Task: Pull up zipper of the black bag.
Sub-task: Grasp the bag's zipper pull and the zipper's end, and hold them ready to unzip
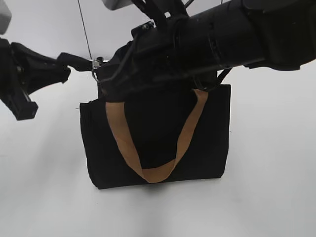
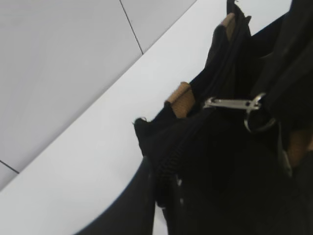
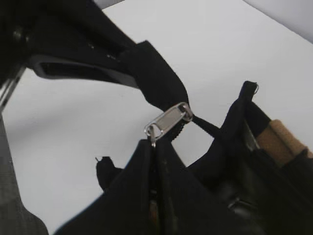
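The black bag (image 1: 207, 138) stands on the white table with a tan handle (image 1: 123, 143) hanging down its front. The silver zipper (image 1: 95, 66) sits at the bag's top left end. My left gripper (image 1: 66, 61) is shut on the black fabric tail of the zipper track and holds it out to the left; the left wrist view shows its jaws (image 2: 164, 196) pinching that track. My right gripper (image 1: 101, 81) reaches across the bag top. In the right wrist view its jaws (image 3: 154, 152) are shut on the pull tab just under the slider (image 3: 168, 120). The slider also shows in the left wrist view (image 2: 230, 104).
The white table (image 1: 276, 197) surrounds the bag. A thin dark cable (image 1: 84, 24) runs up the pale back wall. The right arm (image 1: 237, 34) covers the bag's top edge. A second tan handle end (image 2: 180, 98) shows inside the bag opening.
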### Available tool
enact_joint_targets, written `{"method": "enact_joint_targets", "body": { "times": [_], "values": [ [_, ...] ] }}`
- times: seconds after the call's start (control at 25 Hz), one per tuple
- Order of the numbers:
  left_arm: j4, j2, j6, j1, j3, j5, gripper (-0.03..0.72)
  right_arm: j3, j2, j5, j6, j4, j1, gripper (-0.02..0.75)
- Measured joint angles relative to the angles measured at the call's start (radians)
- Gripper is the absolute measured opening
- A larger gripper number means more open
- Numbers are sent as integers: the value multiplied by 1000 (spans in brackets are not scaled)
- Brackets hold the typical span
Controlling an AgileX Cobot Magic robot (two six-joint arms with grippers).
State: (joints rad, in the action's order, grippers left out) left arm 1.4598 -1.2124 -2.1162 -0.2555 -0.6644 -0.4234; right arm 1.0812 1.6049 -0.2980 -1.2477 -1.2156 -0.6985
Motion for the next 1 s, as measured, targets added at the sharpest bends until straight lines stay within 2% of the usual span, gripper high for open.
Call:
{"method": "enact_joint_targets", "body": {
  "times": [0.2,0.4,0.8,1.0],
  "values": [
    [-42,0,18,0,70,2,14,-1,0,-14,84,3,0,-1],
    [-54,0,27,0,80,23,14,-1,0,-22,170,8,8,-1],
    [-52,0,30,-5,81,92,14,-1,-4,-238,371,2,183,-1],
    [-52,0,30,-5,87,106,14,-1,-4,-290,398,1,213,-1]
  ]
}}
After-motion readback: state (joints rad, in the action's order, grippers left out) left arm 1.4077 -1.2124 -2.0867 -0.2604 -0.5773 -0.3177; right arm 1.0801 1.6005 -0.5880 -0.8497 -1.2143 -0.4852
